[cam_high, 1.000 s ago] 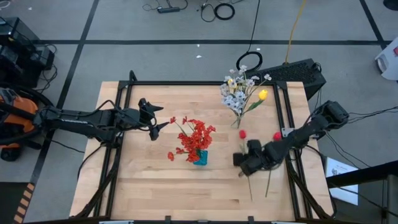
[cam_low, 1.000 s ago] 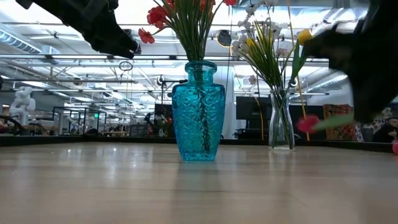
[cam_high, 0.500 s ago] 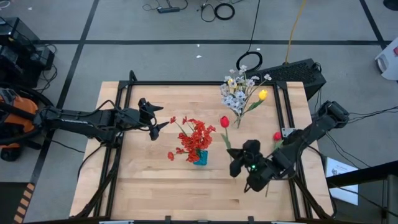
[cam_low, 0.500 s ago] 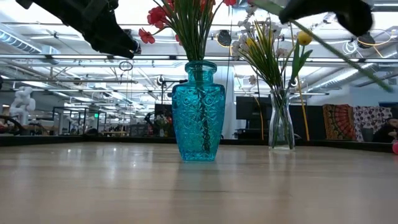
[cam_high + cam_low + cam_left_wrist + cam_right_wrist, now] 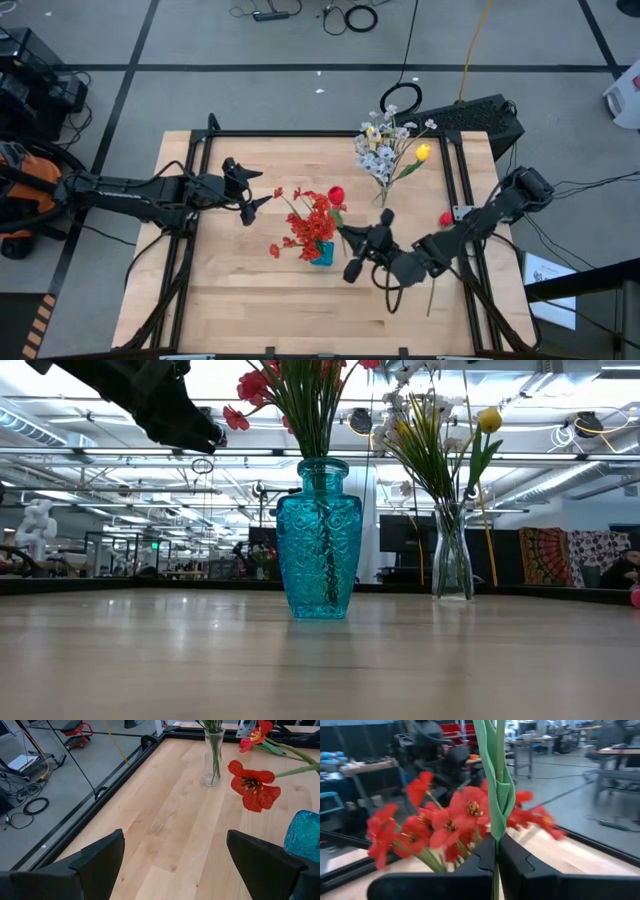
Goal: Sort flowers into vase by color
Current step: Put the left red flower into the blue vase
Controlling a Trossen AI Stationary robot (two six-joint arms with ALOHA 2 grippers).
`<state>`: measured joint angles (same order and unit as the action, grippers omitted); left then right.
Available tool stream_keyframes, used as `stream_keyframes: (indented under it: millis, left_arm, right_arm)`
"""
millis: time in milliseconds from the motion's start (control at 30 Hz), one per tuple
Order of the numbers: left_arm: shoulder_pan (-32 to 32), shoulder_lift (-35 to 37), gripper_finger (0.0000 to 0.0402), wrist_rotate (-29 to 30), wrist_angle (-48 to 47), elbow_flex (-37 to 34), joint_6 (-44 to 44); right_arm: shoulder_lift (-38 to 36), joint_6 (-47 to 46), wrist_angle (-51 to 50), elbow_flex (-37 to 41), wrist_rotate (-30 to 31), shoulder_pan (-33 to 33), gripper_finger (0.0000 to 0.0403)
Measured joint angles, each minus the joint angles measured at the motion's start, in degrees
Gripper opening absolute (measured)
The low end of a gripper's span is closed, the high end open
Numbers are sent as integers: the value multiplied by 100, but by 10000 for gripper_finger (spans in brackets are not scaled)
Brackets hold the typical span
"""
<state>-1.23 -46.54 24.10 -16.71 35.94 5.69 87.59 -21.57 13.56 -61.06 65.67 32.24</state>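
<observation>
At frame centre, the right gripper [image 5: 352,257] pinches a green-stemmed red tulip [image 5: 336,195] beside the blue vase [image 5: 322,254] of red blossoms, while the left gripper [image 5: 258,192] waits spread.

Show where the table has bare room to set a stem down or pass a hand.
Free: the near strip in front of the blue vase, and the far left corner behind the left gripper. Crowded: between the blue vase and clear vase, where the right gripper holds a red tulip.

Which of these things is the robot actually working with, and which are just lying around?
In the job: red tulip held by right gripper, blue vase, clear vase, second red tulip on table.
Lying about: cables on floor, black case.
</observation>
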Motion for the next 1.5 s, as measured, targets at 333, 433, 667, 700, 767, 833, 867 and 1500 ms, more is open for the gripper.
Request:
stream_keyframes:
  millis: [333,433,667,700,767,833,867,1500]
  left_arm:
    - [0,0,354,0,-4,0,2]
    - [0,0,354,0,-5,0,0]
    - [0,0,354,-4,-6,0,-2]
    - [0,0,354,-4,-6,0,-2]
    - [0,0,354,-4,-6,0,-3]
    - [0,0,354,-5,-8,0,-2]
    - [0,0,354,-5,-9,0,-2]
    - [0,0,354,-13,-9,0,-4]
  right_arm:
    - [630,2118,2991,0,-1329,-465,0]
    - [803,2536,3512,-2,-1501,-531,0]
    - [1205,2592,3465,-2,-1456,-598,0]
    - [1264,2527,3465,-2,-1456,-598,0]
    - [1350,2366,3443,-2,-1439,-598,0]
    - [1386,2164,3343,-2,-1409,-598,0]
    - [1388,2057,3264,-2,-1371,-598,0]
    - [1379,1191,1801,-7,-464,-231,8]
